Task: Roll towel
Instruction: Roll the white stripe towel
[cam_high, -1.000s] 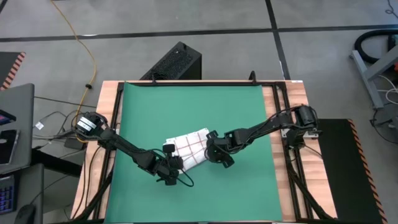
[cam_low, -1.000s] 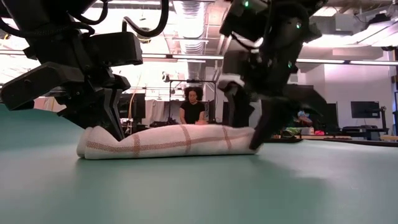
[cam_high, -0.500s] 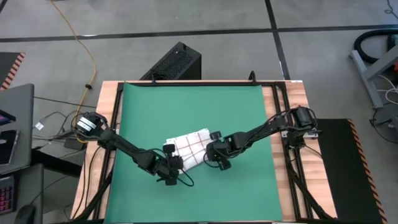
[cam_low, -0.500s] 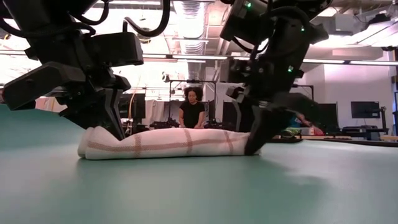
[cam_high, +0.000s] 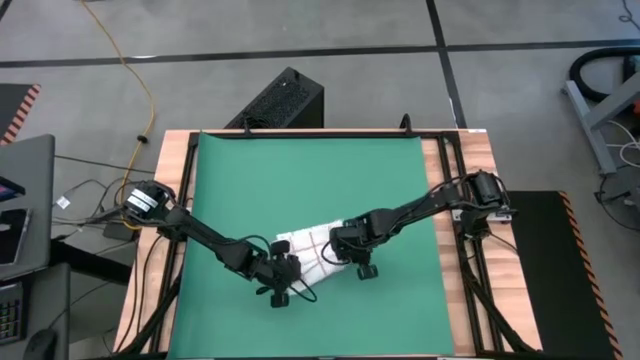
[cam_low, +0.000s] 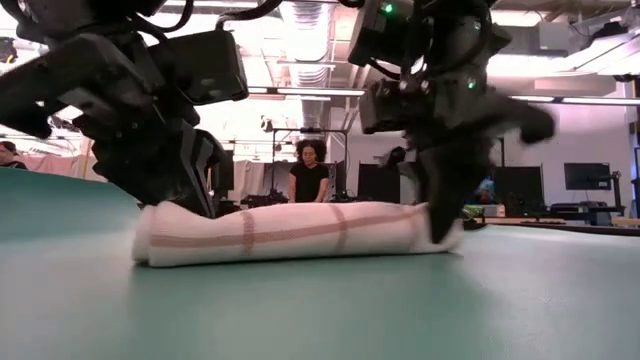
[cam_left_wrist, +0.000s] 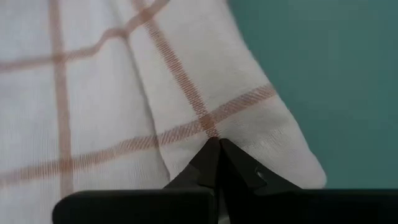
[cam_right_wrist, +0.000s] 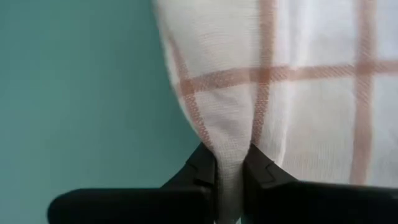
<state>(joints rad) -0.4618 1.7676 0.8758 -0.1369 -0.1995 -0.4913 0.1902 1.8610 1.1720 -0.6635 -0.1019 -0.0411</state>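
A large green mat covers the wooden table, and near its middle, toward the front edge, lies the thin white cloth towel with a red windowpane grid, partly rolled into a low bundle that rests flat on the mat in the low view. Two dark six-joint arms reach in from opposite sides of the table and meet at the bundle. The right gripper is at the towel's right end; in the right wrist view its two dark fingers stand only slightly apart, with a narrow fold of the gridded cloth pinched between them. The left gripper is at the towel's left end, at the front; in the left wrist view its fingertips are pressed together against the rolled edge of the cloth, their tips touching a red line where two grid lines cross, and whether any fabric is caught between them cannot be told.
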